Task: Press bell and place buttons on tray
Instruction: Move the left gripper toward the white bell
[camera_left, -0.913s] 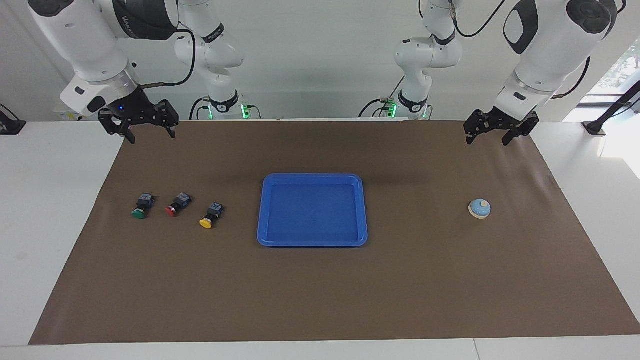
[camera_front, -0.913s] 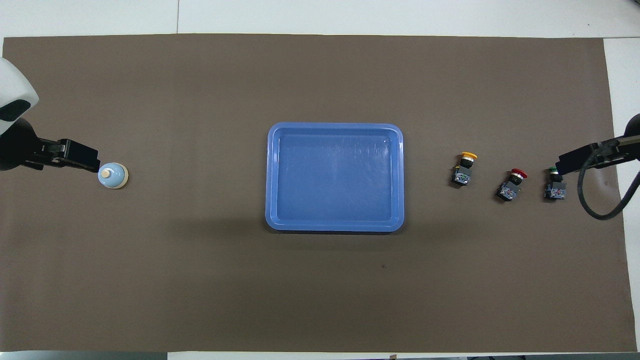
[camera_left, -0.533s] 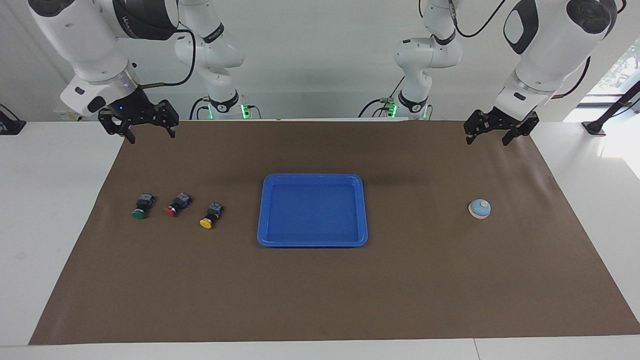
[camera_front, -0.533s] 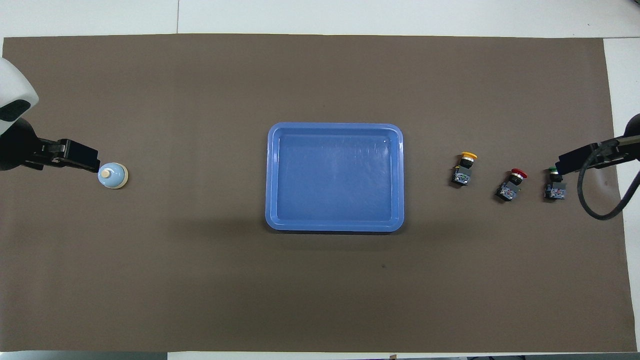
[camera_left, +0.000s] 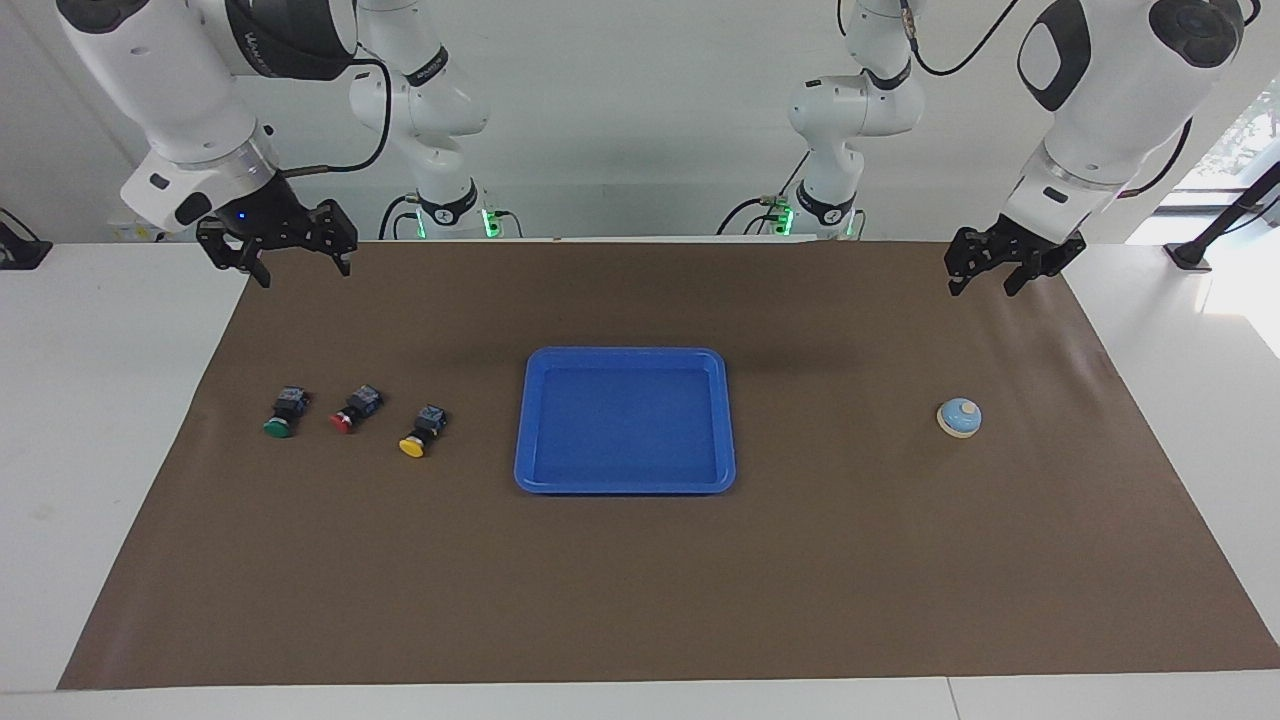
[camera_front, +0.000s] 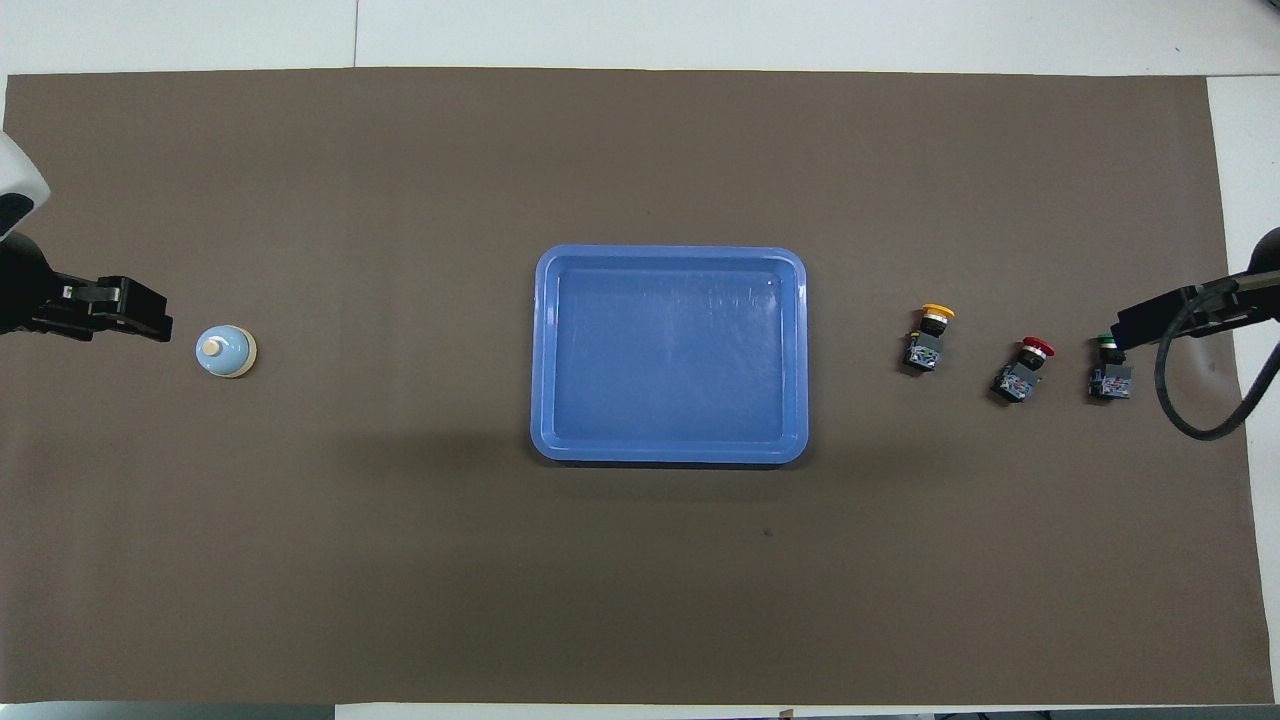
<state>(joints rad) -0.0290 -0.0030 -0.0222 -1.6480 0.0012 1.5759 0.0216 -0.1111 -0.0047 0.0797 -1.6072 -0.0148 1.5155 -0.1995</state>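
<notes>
Facing view: right arm (camera_left: 200, 60) casing lettering unreadable.

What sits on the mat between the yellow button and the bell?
Only the blue tray, empty, lies between the yellow button and the bell; the rest of that stretch is bare brown mat. The overhead view shows it best.

I count on the table: one brown mat (camera_left: 640, 580); one blue tray (camera_left: 625, 486); one bell (camera_left: 959, 417); three buttons, being one yellow button (camera_left: 420, 432), one red button (camera_left: 355, 408) and one green button (camera_left: 285, 412). Two arms overhead.
</notes>
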